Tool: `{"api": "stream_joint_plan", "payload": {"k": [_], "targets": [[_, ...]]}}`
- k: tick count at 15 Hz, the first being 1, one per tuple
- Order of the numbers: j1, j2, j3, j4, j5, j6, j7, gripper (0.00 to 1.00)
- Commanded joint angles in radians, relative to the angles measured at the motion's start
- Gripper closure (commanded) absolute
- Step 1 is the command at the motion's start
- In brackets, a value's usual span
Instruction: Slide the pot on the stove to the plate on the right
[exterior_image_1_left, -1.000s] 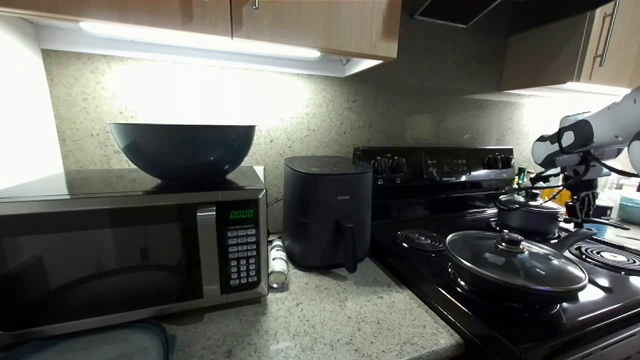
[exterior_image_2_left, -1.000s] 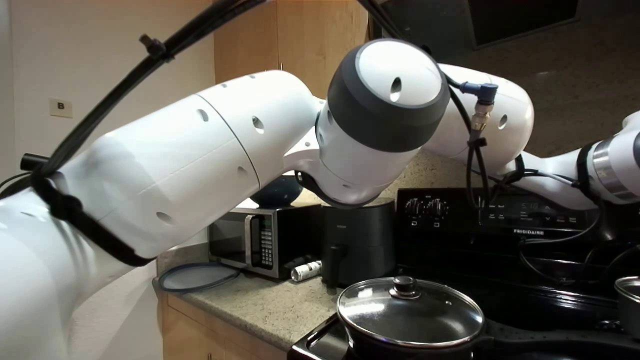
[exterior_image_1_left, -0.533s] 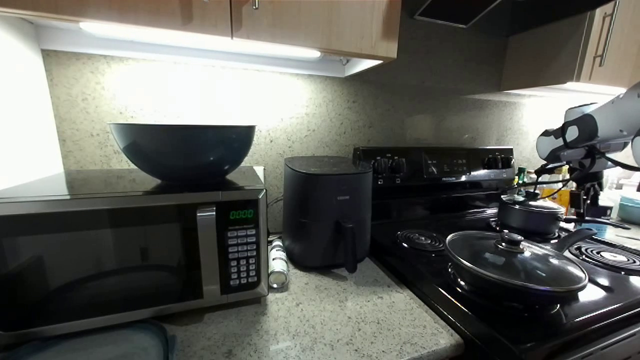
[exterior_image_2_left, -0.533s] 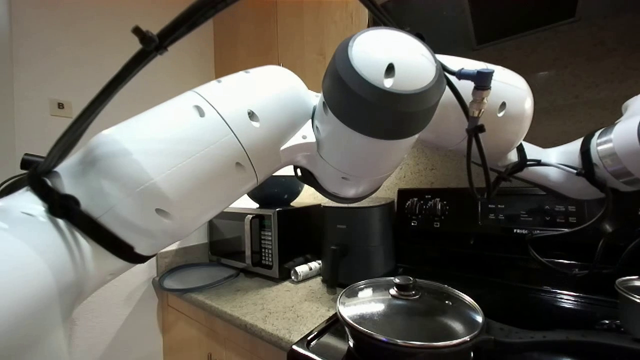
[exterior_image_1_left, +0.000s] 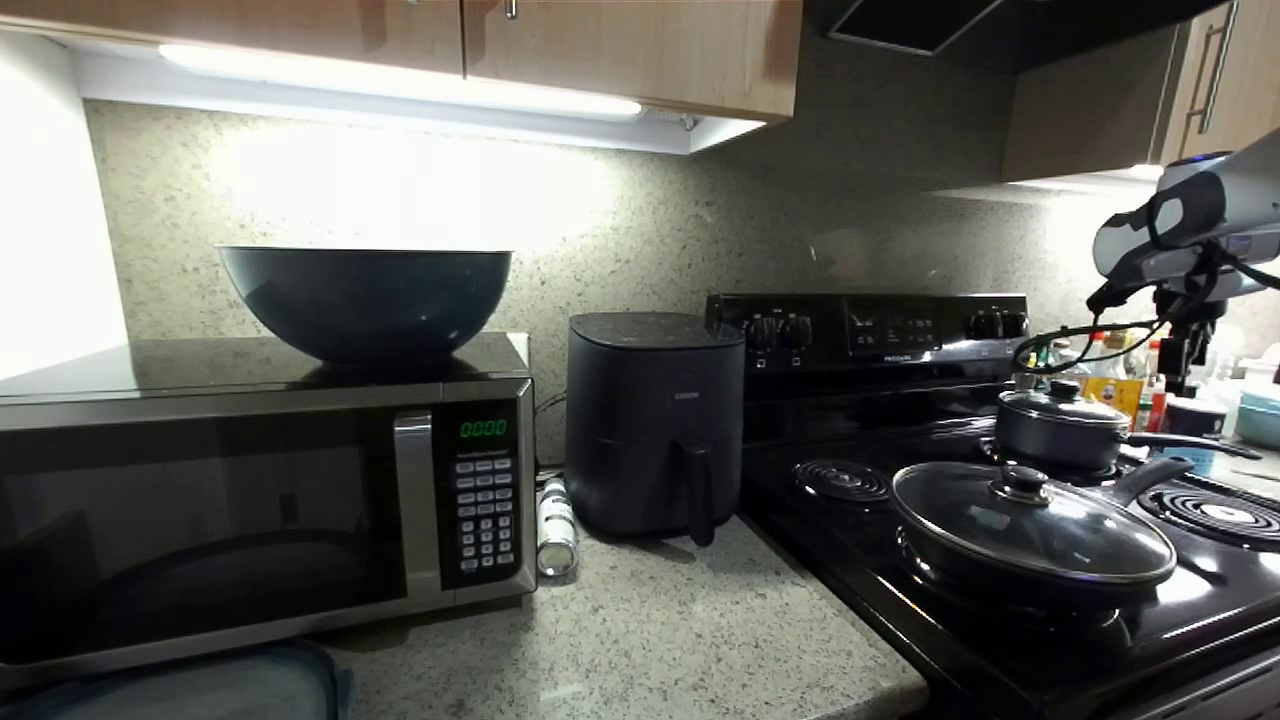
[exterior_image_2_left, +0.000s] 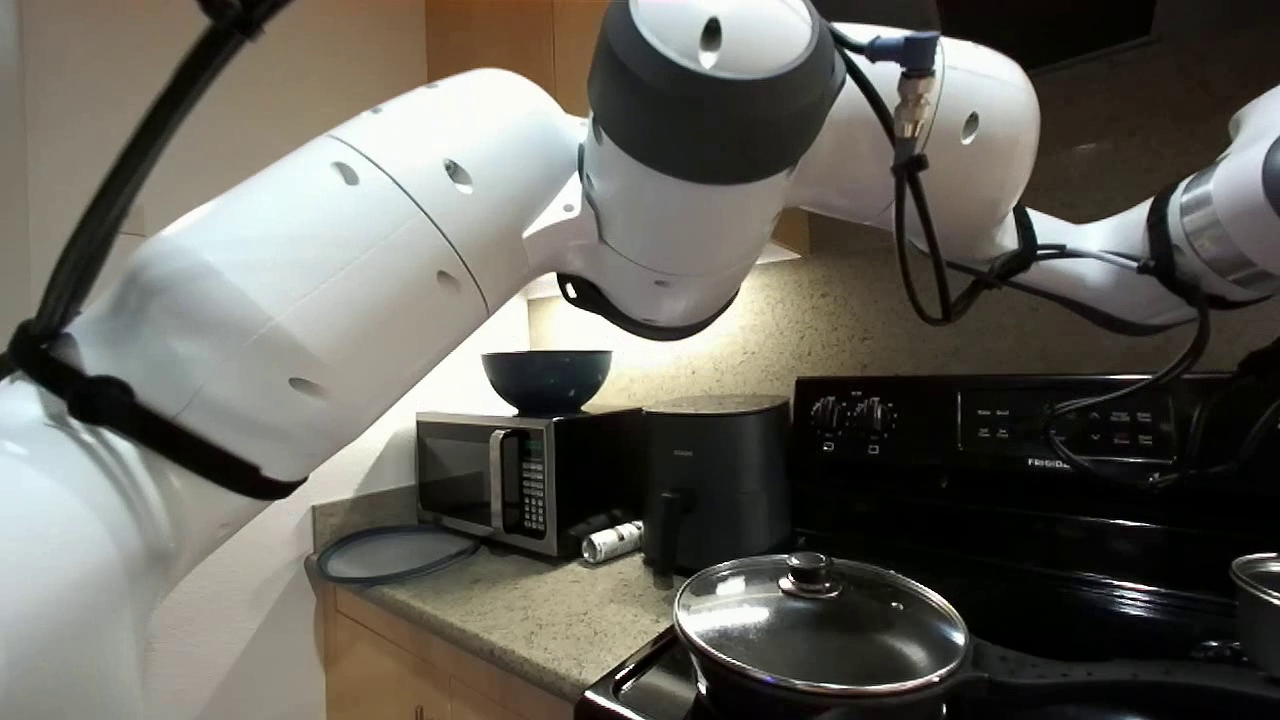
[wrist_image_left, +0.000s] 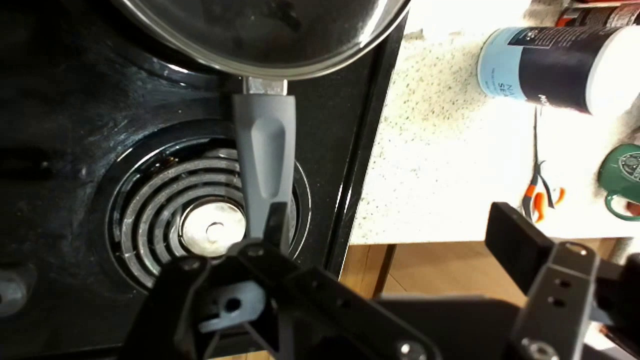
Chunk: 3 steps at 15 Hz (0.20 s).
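The pot, small and dark with a glass lid and knob, sits on a rear burner of the stove. Its edge shows in an exterior view. In the wrist view the pot's lid is at the top, and its grey handle points down over an uncovered burner. My gripper is open and empty, with the left finger overlapping the handle's end in the picture and the right finger beyond the stove's edge. In an exterior view the gripper hangs above the handle. No plate is visible.
A wide lidded pan stands on the front burner, its handle pointing toward the pot. Right of the stove, the counter holds a blue canister, orange-handled scissors and a green mug. An air fryer stands left.
The gripper has risen away from the pot's handle and shifted slightly right in an exterior view. The arm has lifted. The pot and pan have not moved.
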Motion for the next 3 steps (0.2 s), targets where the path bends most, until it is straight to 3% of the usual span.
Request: {"api": "stream_joint_plan", "payload": {"k": [1, 3], "targets": [[0.004, -0.018, 0.000, -0.017, 0.000, 0.000, -0.011, 0.00], [0.008, -0.034, 0.000, -0.036, 0.000, 0.000, -0.019, 0.00]]}}
